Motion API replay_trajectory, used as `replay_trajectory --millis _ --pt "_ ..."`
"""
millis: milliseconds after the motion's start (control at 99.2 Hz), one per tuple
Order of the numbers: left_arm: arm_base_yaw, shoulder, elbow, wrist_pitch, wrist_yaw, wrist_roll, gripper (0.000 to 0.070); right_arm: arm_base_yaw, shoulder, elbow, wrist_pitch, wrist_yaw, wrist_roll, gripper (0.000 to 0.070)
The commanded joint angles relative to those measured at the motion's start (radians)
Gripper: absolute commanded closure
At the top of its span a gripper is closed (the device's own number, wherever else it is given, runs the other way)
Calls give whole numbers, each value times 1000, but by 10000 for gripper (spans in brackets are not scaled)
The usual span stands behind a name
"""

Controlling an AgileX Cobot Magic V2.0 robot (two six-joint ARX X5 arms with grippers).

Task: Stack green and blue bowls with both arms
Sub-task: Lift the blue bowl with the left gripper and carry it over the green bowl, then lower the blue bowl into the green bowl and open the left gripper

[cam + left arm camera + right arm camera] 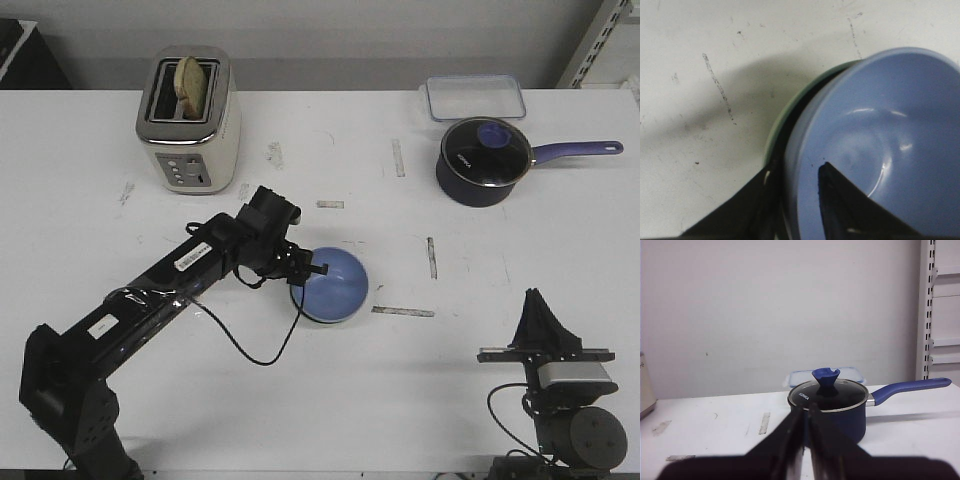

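Blue bowl [875, 145] nested in green bowl [790, 112]; my left gripper [797, 187] is open around its rim. Right gripper [805, 440] pressed together, nothing in it.

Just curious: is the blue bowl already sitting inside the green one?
Yes. The blue bowl sits nested in the green bowl, whose rim peeks out beside it. The left gripper straddles the blue rim.

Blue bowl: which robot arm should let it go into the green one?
Left. The left gripper straddles the blue bowl rim, the bowl already sitting in the green bowl. The right gripper is far away, shut and empty.
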Motion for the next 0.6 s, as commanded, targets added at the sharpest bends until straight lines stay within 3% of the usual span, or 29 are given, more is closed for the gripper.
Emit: replay_trajectory --millis 0,111,413,595 --pt "-9 8 21 2 4 -4 511 1 -1 0 11 0 3 696" --pt "-9 -13 21 2 4 -3 447 1 -1 0 11 0 3 696" --pt "-6 -151 20 21 3 14 448 1 -1 0 11 0 3 696" --pt "-2 -241 -54 195 3 129 450 1 -1 0 11 0 3 696"
